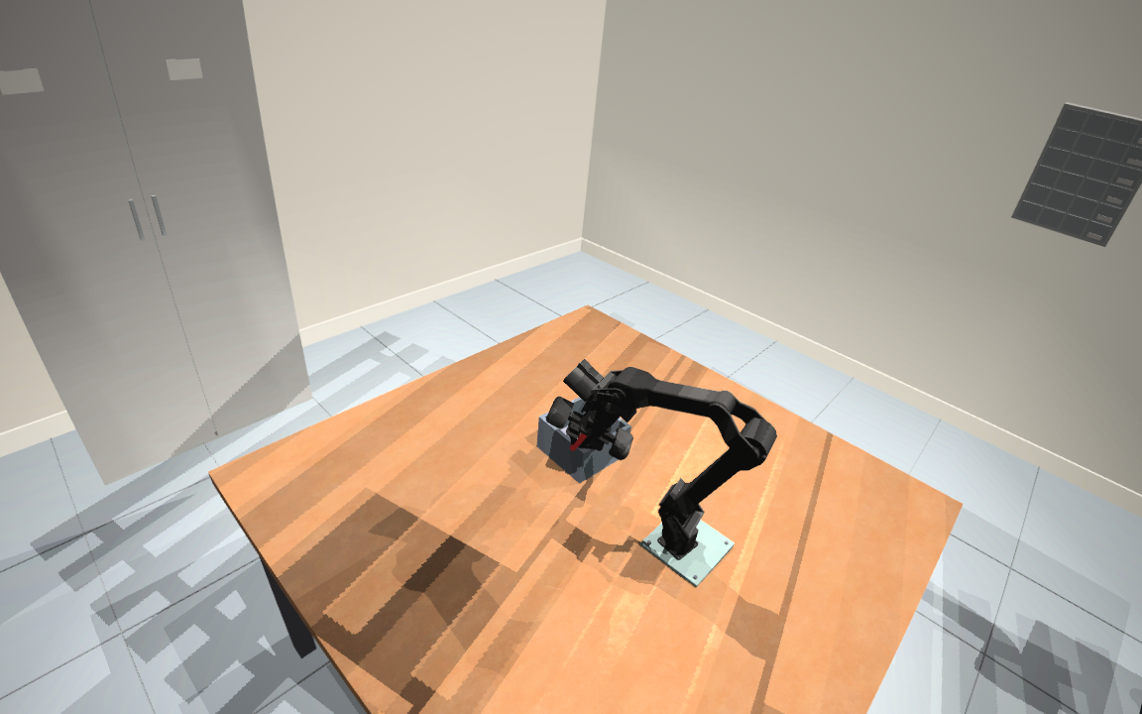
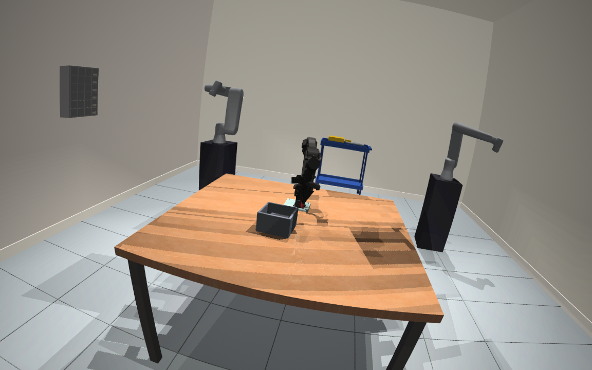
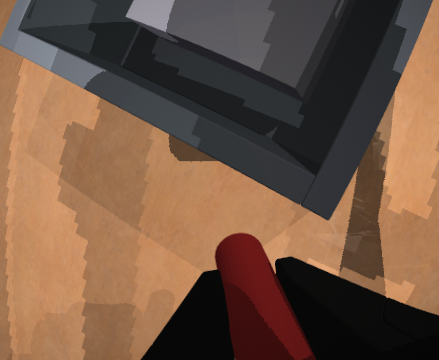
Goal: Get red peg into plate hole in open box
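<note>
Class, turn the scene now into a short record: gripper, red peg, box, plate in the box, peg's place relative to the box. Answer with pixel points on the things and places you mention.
gripper: shut on the peg (image 1: 577,441) (image 2: 302,206) (image 3: 240,257)
red peg (image 1: 579,440) (image 2: 302,205) (image 3: 259,295): between the fingers, tilted
box (image 1: 557,452) (image 2: 273,225) (image 3: 179,117): grey, open-topped, on the wooden table (image 1: 398,443) (image 2: 224,257) (image 3: 119,200)
plate (image 2: 281,215) (image 3: 229,40): inside the box, hole not visible
peg's place: outside the box

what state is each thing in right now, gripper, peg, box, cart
gripper: shut on the peg
peg: held, tilted, outside the box
box: open on top, standing on the table
cart: standing behind the table, yellow things on its top shelf
</note>
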Tool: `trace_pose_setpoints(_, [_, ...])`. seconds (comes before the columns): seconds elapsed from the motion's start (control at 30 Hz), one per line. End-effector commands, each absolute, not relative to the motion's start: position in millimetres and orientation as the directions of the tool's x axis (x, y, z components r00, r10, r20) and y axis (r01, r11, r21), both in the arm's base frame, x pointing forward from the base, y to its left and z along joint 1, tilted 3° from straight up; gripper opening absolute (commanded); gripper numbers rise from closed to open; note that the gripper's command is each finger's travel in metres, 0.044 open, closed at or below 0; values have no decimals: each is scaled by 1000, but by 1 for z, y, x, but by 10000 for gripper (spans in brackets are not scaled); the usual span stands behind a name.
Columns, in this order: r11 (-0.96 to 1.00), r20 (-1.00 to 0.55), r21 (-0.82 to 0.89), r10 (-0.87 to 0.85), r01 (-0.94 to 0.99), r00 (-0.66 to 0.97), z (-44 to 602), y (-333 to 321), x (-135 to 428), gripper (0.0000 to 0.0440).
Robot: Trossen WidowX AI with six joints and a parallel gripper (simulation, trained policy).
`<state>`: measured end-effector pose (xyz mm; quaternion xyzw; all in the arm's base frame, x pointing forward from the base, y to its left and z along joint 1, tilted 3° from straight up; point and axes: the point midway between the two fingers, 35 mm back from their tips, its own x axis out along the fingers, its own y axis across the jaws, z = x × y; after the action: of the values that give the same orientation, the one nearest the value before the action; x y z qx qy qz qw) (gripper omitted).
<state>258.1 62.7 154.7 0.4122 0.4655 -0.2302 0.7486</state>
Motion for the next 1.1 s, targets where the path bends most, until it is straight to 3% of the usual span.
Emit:
trace_pose_setpoints(0.0, [544,-881,404,14,736,473,158,53,268,0])
trace_pose_setpoints(1.07, [429,-907,344,-79,835,414,126,-19,323,17])
